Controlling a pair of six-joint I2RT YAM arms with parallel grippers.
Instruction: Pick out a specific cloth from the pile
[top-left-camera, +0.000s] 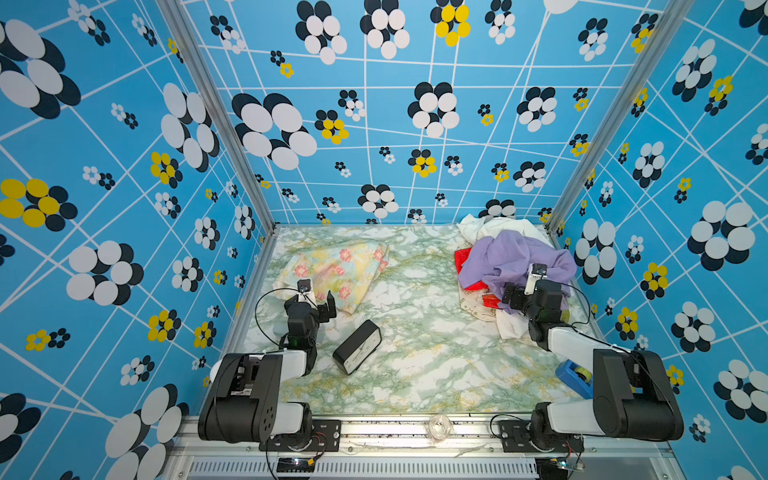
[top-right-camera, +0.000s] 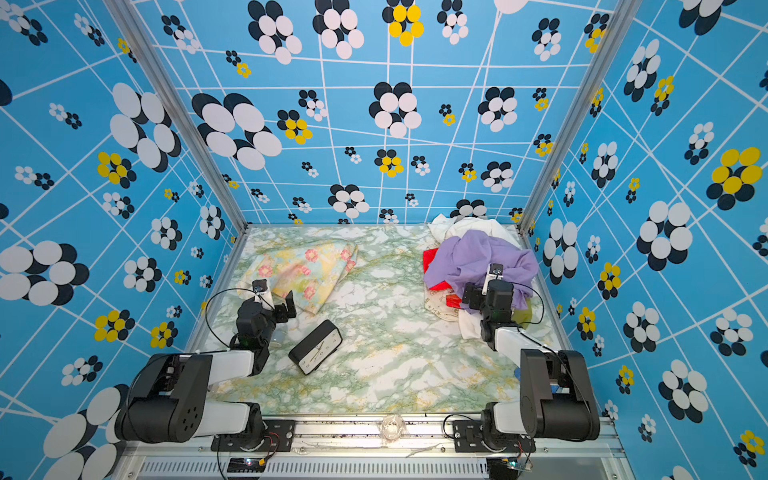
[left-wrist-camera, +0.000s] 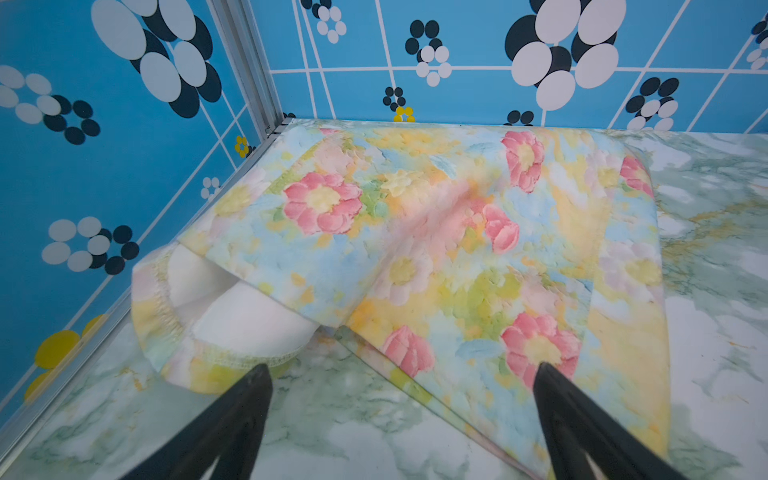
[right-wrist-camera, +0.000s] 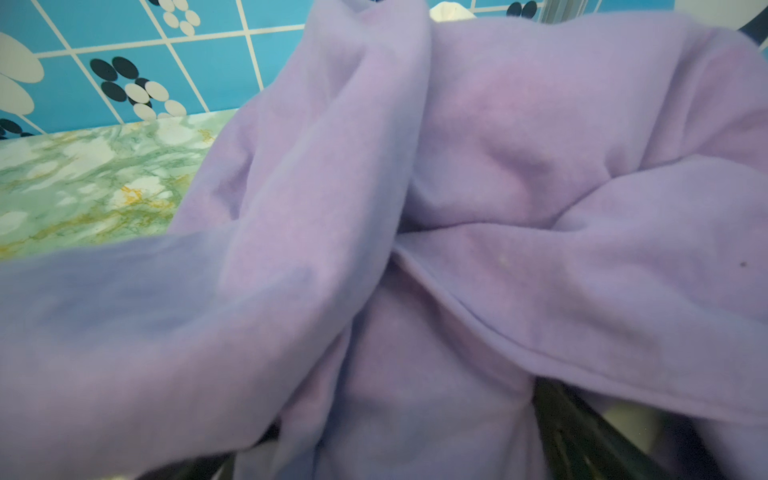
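Far left, pastel pink-flowered cloth (top-left-camera: 332, 272)

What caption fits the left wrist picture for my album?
Open left gripper facing the flowered cloth lying on the marbled table.

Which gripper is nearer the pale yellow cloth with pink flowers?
Left. The left gripper stands open at the near edge of the pale yellow floral cloth; the right gripper is across the marbled table, against the lavender cloth atop the pile.
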